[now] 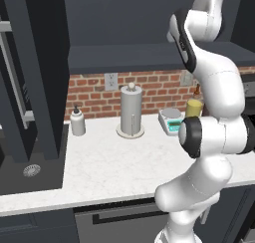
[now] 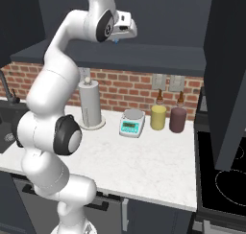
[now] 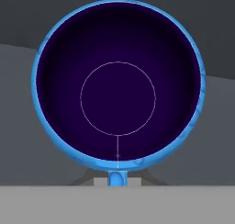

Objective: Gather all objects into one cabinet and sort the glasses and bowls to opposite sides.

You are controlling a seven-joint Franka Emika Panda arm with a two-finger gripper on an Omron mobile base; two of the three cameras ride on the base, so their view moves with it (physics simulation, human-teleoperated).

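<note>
Cup (image 3: 118,99) at claw (image 3: 117,178) (rim-side)

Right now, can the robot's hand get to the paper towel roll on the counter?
Probably not straight away. The gripper is up high by the cabinets, shut on the blue cup. The paper towel roll stands unblocked below.

Blue cup (image 3: 118,87), dark inside, prob. held.
</note>
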